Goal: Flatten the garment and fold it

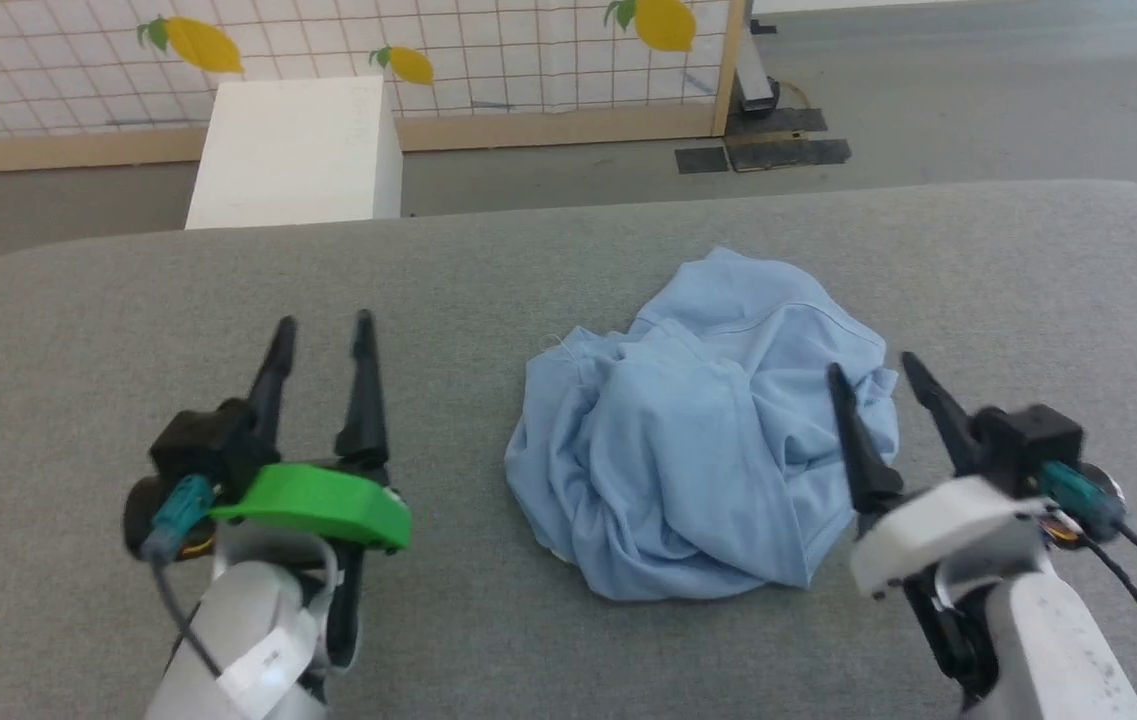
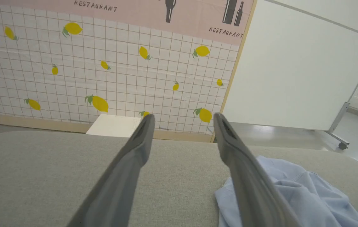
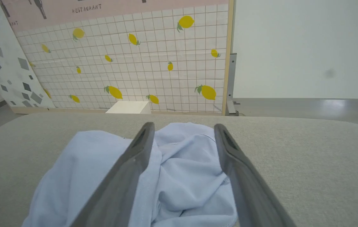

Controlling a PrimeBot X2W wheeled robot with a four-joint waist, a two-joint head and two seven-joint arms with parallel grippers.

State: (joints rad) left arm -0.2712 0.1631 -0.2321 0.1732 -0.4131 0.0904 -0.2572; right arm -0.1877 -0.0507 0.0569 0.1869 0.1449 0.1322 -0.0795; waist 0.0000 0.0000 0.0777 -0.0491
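Table (image 1: 78, 330) bare L of garment (image 1: 698, 440); crumpled heap only obstacle, prob. beneath right pincer (image 1: 871, 364).

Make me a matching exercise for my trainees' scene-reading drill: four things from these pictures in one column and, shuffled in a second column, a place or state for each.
Things
1. light blue shirt
2. left gripper
3. right gripper
4. white box

Places and states
A. on the floor beyond the grey table
B. open, at the shirt's right side
C. crumpled in a heap on the table
D. open, over bare table to the left of the shirt

Pairs: 1-C, 2-D, 3-B, 4-A
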